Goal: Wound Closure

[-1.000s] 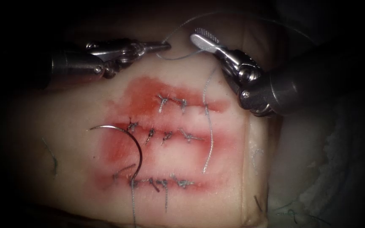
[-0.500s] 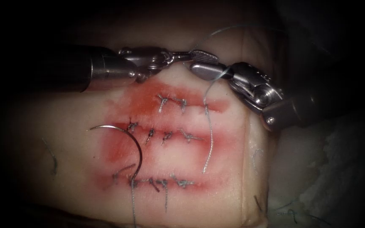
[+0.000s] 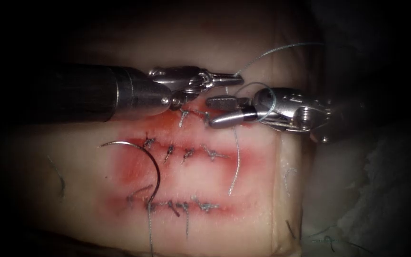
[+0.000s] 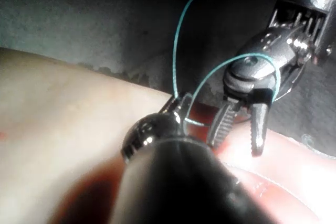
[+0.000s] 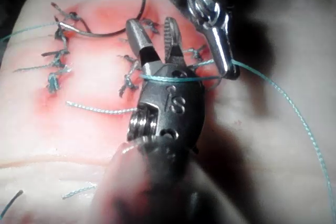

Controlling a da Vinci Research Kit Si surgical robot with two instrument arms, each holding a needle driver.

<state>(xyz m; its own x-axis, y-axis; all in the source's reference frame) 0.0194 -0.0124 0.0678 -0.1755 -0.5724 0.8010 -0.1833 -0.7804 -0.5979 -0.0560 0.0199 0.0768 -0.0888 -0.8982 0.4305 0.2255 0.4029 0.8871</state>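
While the curved steel needle point(image 3: 141, 164) lies free on the pale pork-belly tissue point(image 3: 72, 162), just left of the middle row of stitches and held by neither tool, the work goes on up at the top stitched cut point(image 3: 193, 114). We see the left arm's slim silver needle driver point(image 3: 234, 80) with its jaws clamped on the thin blue-green thread point(image 3: 272, 50). Over the last second it has travelled rightward across the upper tissue, carrying the thread with it. The right arm's silver needle driver point(image 3: 215, 112) has swung down and leftward; its jaws stand apart and hold nothing, and a turn of thread now lies around its body just behind the jaws, which the right wrist view shows plainly point(image 5: 173, 77). We judge this to be a loop laid for a knot.

The two tools sit very close, the left just above the right, so there is little room between them. A loose tail of thread point(image 3: 236, 162) runs down the right side of the tissue, near the tissue's right edge. Open tissue lies below and to the left.
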